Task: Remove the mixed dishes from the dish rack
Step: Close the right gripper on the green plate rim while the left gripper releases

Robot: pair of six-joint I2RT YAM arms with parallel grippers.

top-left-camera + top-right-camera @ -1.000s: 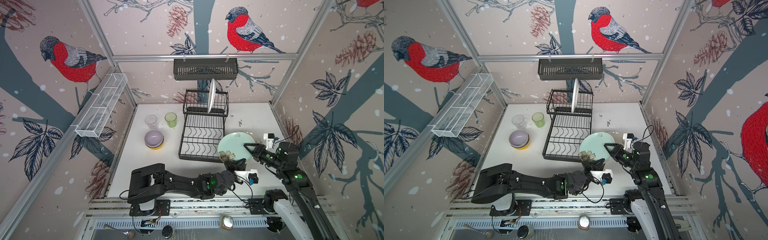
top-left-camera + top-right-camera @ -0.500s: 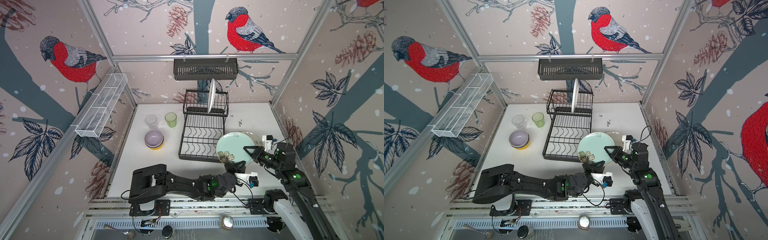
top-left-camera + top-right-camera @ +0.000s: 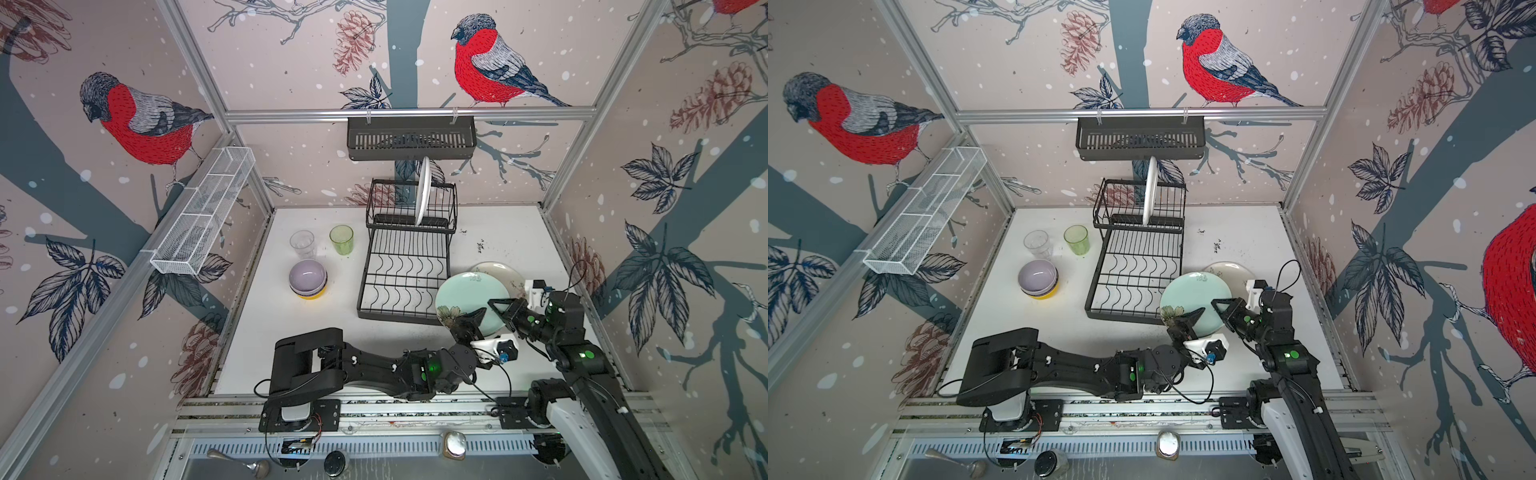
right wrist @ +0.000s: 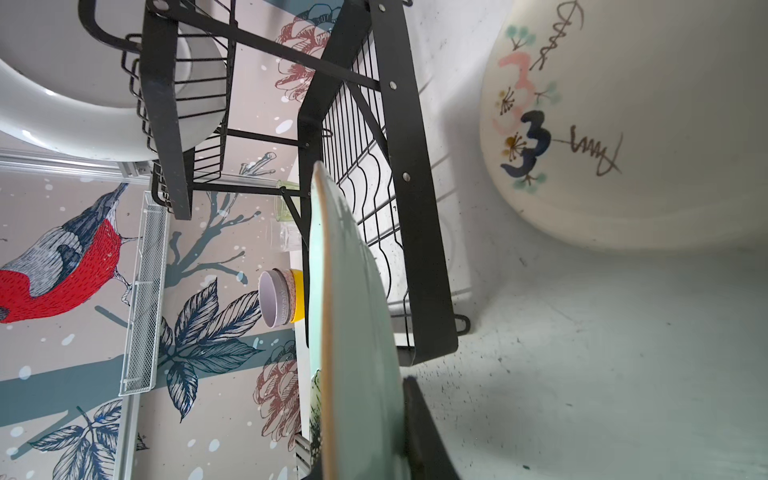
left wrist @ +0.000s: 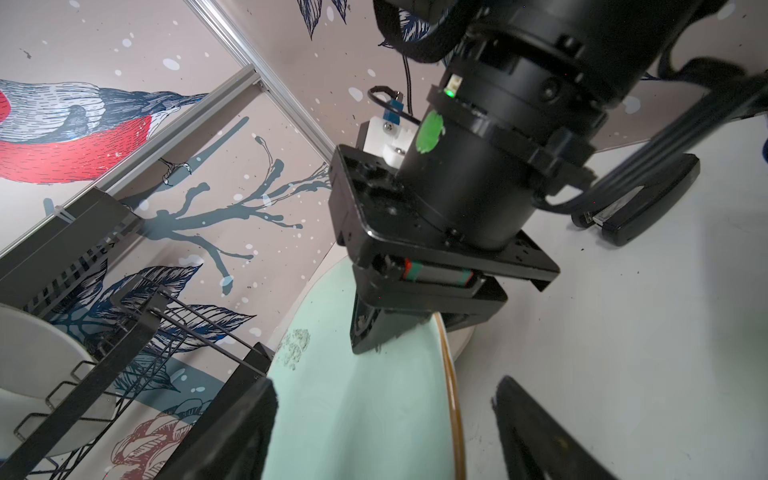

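Mint plate (image 3: 465, 295), brown rim, flower print at its 7 o'clock edge, hangs tilted at 4 o'clock of the dish rack (image 3: 405, 282). Right gripper (image 3: 496, 305) clamps its rim. Left gripper (image 3: 470, 321) is spread wide astride the rim. Cream plate (image 3: 505, 274) lies flat at its 1 o'clock. Stacked bowls (image 3: 307, 276), green glass (image 3: 341, 240) and clear glass (image 3: 302, 244) stand at the rack's 9 to 10 o'clock. White plate (image 3: 423, 195) stands upright in the upper tier. Brush marks on the cream plate cannot be read.

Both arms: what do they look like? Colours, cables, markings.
Left arm and right arm are matte black, with rounded joint housings lit by small green lights. Each wrist carries a white camera mount with a blue connector and looping black cables. The right arm's lower link is white, and a green sticker marks its wrist. Fingers are black wedges.
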